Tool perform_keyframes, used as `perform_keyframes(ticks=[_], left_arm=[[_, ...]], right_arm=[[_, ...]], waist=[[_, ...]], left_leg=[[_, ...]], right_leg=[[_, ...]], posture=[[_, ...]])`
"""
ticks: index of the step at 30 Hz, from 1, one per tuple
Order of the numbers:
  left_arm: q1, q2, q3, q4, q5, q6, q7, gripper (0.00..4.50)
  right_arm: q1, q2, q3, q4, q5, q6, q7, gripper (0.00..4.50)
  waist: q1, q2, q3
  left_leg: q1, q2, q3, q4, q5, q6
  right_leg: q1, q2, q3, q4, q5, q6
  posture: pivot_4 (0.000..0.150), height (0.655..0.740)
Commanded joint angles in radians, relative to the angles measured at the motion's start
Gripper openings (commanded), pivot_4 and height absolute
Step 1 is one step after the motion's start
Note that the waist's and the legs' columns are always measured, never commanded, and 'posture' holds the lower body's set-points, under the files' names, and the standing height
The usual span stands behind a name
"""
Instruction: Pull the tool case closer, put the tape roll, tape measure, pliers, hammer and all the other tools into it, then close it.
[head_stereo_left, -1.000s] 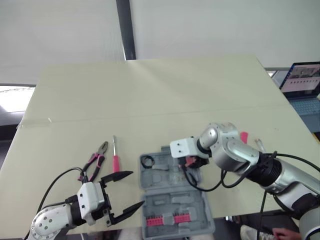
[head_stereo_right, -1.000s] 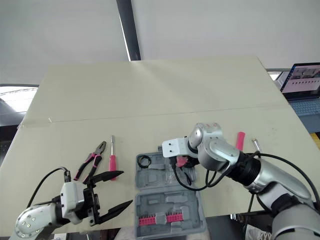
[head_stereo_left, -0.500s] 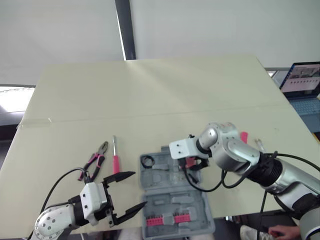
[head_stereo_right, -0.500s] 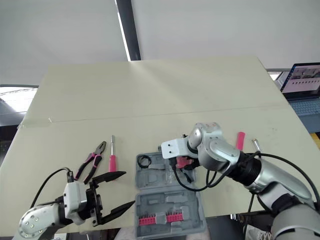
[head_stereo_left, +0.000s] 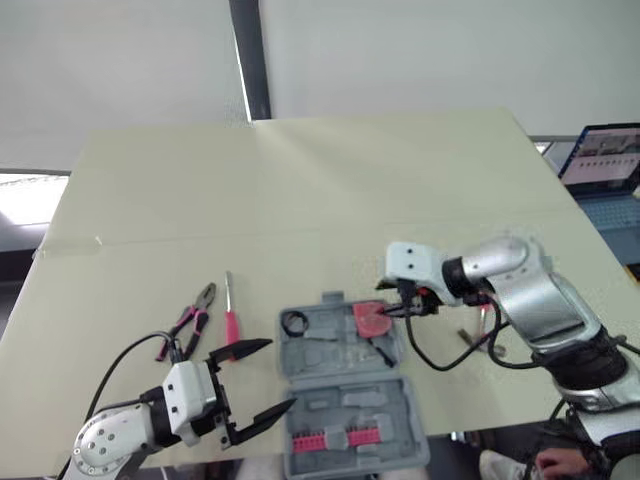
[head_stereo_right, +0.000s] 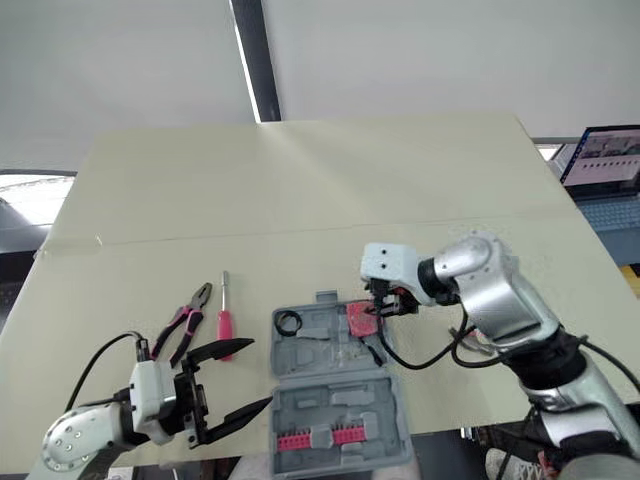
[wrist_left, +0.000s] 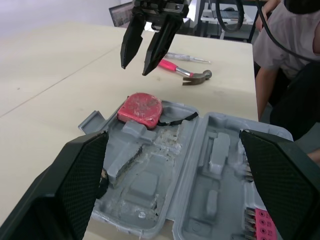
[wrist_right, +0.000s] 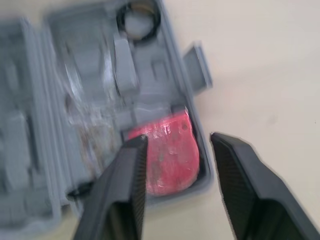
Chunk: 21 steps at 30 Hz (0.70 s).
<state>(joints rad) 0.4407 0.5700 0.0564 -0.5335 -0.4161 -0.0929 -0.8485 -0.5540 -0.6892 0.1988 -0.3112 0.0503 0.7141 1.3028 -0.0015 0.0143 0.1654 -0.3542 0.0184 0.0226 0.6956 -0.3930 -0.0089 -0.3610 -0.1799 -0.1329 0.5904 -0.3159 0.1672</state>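
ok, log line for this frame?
tape measure: in open tool case | right fingers: open, empty, above it | left fingers: open, empty | pliers, screwdriver, hammer: on table

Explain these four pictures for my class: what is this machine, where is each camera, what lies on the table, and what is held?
This is a humanoid robot with two arms. Two pictures come from cameras in its head, looking down over the arms; the other two come from a camera on each wrist. On the table lies an open tool case holding a red tape measure and a black tape roll. Pliers and a screwdriver lie to the robot's left of it, a hammer to its right. The left claw and the right claw are open and hold nothing.
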Motion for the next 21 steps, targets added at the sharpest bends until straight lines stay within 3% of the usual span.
perform_keyframes(ticks=[1, 9, 12, 21], left_arm=[[-0.007, 0.004, 0.006, 0.000, 0.002, -0.016, -0.009, 4.50], [-0.004, 0.008, 0.011, -0.010, 0.005, -0.012, -0.010, 4.50], [0.005, 0.011, 0.020, -0.014, 0.003, -0.013, -0.011, 4.50], [0.019, 0.014, 0.031, -0.011, 0.000, -0.020, -0.015, 4.50]], right_arm=[[0.072, 0.004, -0.109, 0.003, 0.109, -0.115, -0.014, 1.91], [0.162, 0.024, -0.104, 0.144, 0.154, -0.305, -0.048, 1.91], [0.170, 0.026, -0.091, 0.166, 0.151, -0.334, -0.067, 1.04], [0.195, 0.022, -0.051, 0.203, 0.133, -0.404, -0.084, 1.04]], waist=[[0.000, 0.000, 0.000], [0.000, 0.000, 0.000], [0.000, 0.000, 0.000], [0.001, 0.000, 0.000]], left_leg=[[0.000, 0.000, 0.000, 0.000, 0.000, 0.000], [0.001, 0.000, 0.000, 0.001, 0.000, 0.000], [0.001, 0.000, 0.000, 0.001, 0.000, 0.000], [0.001, 0.000, 0.000, 0.001, 0.000, 0.000]], right_leg=[[0.000, 0.000, 0.000, 0.000, 0.000, 0.000], [0.001, 0.000, 0.000, 0.000, 0.000, 0.000], [0.001, 0.000, 0.000, 0.000, 0.000, 0.000], [0.001, 0.000, 0.000, 0.000, 0.000, 0.000]], posture=[[0.150, 0.7373], [0.150, 0.7373], [0.150, 0.7373], [0.150, 0.7373]])
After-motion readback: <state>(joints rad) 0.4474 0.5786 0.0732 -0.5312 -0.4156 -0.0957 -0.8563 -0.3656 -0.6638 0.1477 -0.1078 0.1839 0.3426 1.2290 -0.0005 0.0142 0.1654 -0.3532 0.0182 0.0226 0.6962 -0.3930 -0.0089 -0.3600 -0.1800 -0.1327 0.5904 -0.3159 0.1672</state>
